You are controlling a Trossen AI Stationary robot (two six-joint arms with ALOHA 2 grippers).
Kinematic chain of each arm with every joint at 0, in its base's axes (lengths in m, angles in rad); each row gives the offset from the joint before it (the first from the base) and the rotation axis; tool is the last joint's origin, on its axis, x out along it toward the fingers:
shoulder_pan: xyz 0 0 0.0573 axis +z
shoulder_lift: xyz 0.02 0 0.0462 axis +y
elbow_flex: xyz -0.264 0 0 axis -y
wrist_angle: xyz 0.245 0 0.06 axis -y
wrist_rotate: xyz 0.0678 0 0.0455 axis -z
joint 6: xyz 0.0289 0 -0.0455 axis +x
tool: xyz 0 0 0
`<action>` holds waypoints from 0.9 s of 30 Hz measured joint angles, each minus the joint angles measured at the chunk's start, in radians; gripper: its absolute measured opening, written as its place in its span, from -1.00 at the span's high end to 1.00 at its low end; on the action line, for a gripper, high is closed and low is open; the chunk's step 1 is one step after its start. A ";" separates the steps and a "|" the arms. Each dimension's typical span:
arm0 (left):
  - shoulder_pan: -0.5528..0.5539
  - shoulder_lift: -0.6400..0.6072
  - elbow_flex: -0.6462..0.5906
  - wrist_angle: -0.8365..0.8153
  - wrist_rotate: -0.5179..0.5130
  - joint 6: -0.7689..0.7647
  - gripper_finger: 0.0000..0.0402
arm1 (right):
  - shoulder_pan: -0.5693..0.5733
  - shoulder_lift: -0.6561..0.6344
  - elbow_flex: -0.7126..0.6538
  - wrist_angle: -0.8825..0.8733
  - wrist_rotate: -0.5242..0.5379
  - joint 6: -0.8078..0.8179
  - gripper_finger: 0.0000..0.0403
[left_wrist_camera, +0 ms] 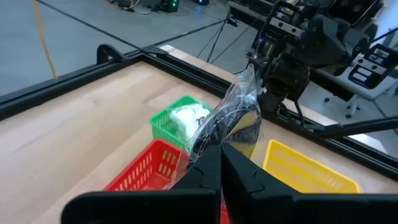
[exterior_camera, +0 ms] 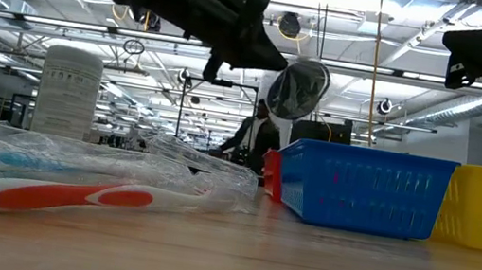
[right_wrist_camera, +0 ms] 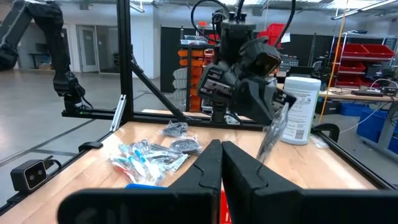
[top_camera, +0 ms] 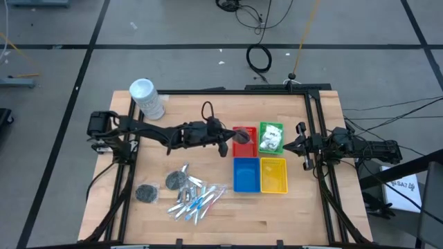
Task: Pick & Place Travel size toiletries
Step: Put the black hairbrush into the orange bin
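While pile of clear-wrapped toothbrushes [top_camera: 197, 203] lies near front table edge with two dark grey round bundles [top_camera: 176, 180] beside it, awaiting pickup, left gripper [top_camera: 232, 140] hangs over red tray [top_camera: 243, 131] at table middle, fingers clamped on clear-wrapped dark bundle [left_wrist_camera: 231, 118], likely poised for drop there. Blue tray [top_camera: 246, 174], yellow tray [top_camera: 273, 175] sit nearer; green tray [top_camera: 270, 138] holds white packets [top_camera: 271, 136], so sorting by type seems intended. Right gripper [top_camera: 300, 146] waits closed, empty, at right edge. White tub [top_camera: 147, 98] stands at far-left corner.
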 joint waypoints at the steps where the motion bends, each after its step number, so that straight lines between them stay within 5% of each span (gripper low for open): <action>1: 0.000 0.010 0.000 0.018 0.001 0.001 1.00 | 0.000 0.000 0.000 0.000 0.001 0.000 1.00; 27: 0.001 0.130 0.020 0.123 -0.002 -0.056 1.00 | 0.000 0.000 0.000 0.001 0.001 -0.011 1.00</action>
